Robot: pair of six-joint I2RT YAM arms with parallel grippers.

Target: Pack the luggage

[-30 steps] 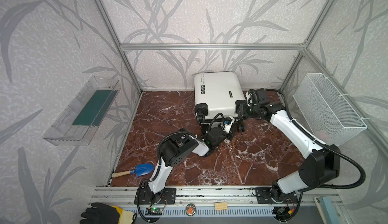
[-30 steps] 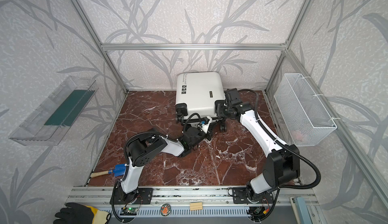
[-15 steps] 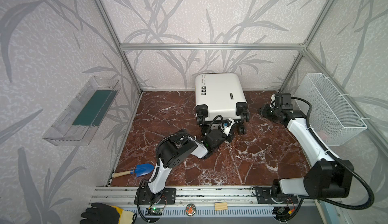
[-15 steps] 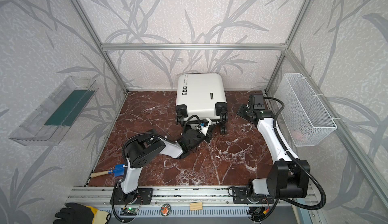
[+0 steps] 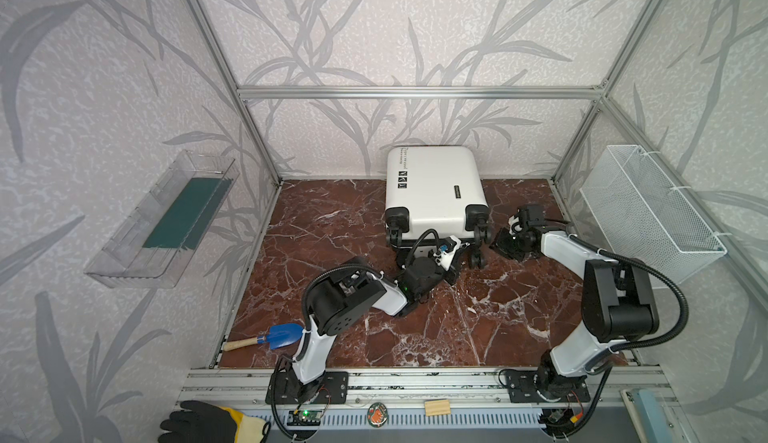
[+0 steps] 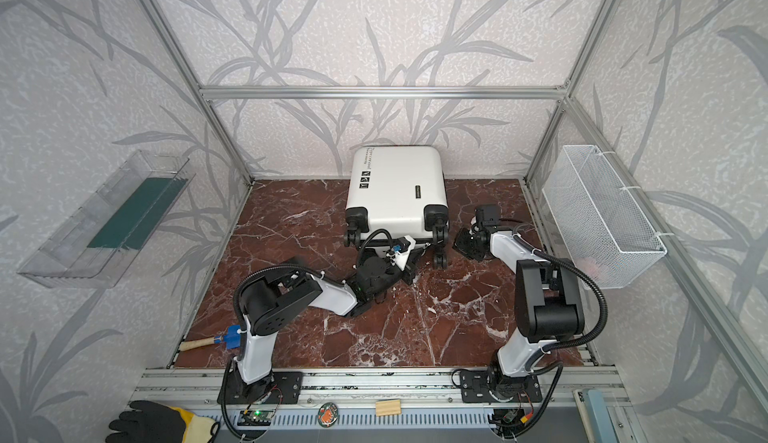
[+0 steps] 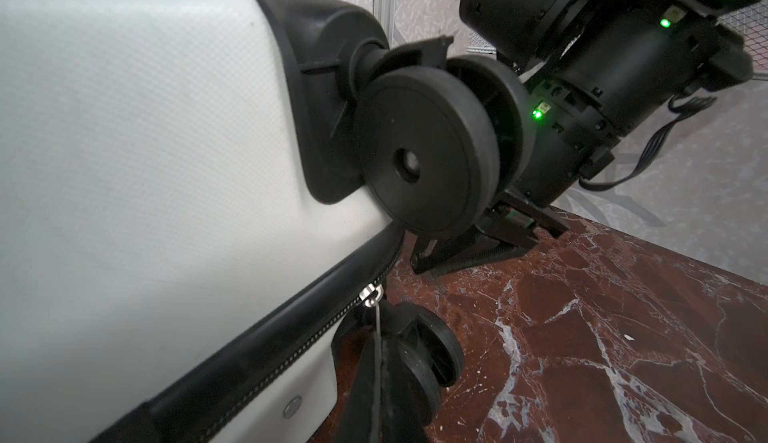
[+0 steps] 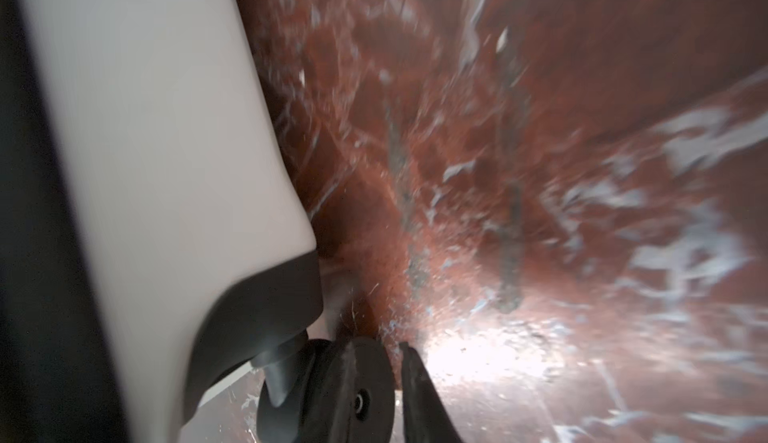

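Note:
The luggage [image 5: 434,193] [image 6: 397,189], a closed white hard-shell case with black wheels, lies flat at the back middle of the marble floor in both top views. My left gripper [image 5: 455,268] [image 7: 380,378] sits low at its front edge. It is shut on a thin cord that runs up to the zipper slider [image 7: 372,293]. My right gripper [image 5: 500,245] [image 8: 395,345] hangs just right of the front right wheel [image 8: 353,395]. That view is blurred: one finger [image 8: 419,391] shows in front of the wheel, the other just right of it.
A blue trowel [image 5: 270,337] with a wooden handle lies at the front left floor edge. On the right wall hangs a white wire basket [image 5: 648,212], on the left wall a clear tray [image 5: 166,220]. A glove [image 5: 208,424] and a wooden block [image 5: 437,407] lie outside the front rail.
My right gripper left the luggage's front right corner, swung out to the right, then came forward and down beside the front right wheels. The left gripper has stayed put.

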